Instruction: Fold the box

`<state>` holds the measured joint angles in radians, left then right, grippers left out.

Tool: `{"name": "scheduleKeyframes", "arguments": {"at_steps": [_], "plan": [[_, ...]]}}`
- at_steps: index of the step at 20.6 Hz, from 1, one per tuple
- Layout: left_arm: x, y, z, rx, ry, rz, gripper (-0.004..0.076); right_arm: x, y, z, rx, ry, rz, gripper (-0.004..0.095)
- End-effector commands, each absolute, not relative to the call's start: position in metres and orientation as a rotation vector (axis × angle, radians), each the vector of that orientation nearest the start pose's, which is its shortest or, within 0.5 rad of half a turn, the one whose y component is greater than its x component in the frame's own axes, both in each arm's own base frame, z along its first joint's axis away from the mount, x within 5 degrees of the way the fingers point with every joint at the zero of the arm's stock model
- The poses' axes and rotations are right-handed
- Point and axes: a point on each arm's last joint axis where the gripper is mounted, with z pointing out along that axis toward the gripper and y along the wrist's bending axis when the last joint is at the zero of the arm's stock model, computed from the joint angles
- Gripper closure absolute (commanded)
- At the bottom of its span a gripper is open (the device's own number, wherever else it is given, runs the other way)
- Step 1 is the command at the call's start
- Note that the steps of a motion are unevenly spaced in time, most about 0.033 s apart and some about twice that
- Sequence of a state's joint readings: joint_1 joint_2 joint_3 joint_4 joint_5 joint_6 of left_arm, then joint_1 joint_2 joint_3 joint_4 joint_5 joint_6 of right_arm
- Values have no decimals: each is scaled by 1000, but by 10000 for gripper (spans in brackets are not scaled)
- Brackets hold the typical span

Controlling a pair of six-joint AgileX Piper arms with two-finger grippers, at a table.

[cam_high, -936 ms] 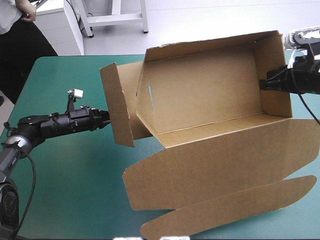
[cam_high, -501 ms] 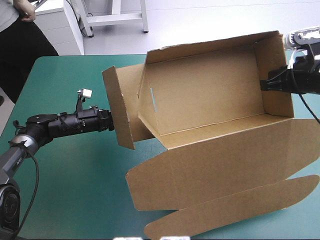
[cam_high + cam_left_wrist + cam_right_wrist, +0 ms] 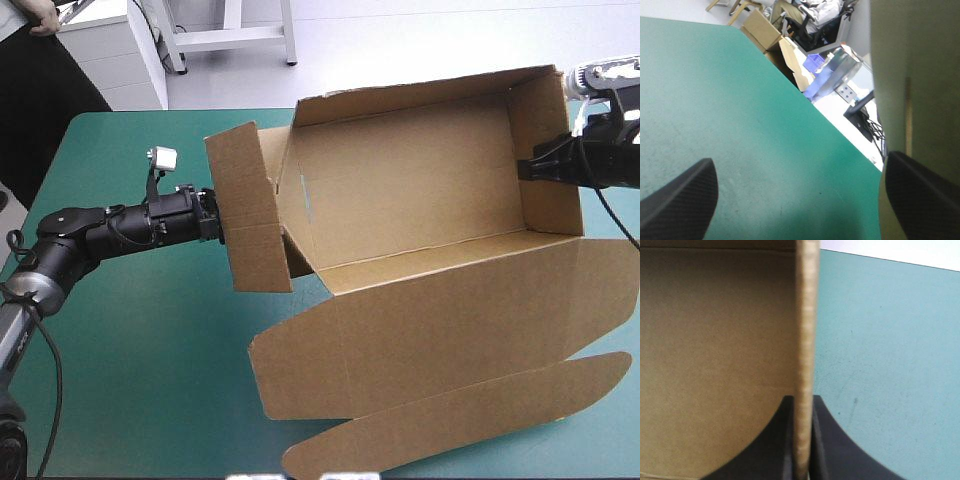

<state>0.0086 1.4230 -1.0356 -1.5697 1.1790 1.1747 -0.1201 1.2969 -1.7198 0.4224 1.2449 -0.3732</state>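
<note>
one brown box [image 3: 420, 190], likely light stiff board, on the table's [image 3: 130, 340] right half. right gripper [image 3: 524, 168] clamps the wall [image 3: 552, 140] by the table's right edge; left gripper [image 3: 214, 216] gapes open at the flap [image 3: 248, 205] facing the table's left edge. best held by wall rims.

**Camera placement**

High view: above and behind, facing forward and down, most of the table [image 3: 140, 380] in frame. Left wrist: low over the table, box [image 3: 910, 75] flap close beside. Right wrist: hard against the box wall. All three share the box.
</note>
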Motion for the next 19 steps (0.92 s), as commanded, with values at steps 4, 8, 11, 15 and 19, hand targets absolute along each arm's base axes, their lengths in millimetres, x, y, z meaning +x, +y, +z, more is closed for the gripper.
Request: {"name": "scheduleKeyframes", "arguments": {"at_steps": [4,8,11,15,19], "plan": [[234,-100,414,687,1581,-1458,76,239,8,503,-277,2107,296,920],[224,-100,426,703,1542,-1446,76,241,13,507,-275,2060,316,918],[223,-100,428,699,1534,-1451,76,243,32,510,-315,2017,308,904],[223,-100,428,695,1537,-1456,76,245,50,513,-310,1971,229,905],[223,-99,431,679,1518,-1473,76,245,61,516,-314,1936,204,904]]}}
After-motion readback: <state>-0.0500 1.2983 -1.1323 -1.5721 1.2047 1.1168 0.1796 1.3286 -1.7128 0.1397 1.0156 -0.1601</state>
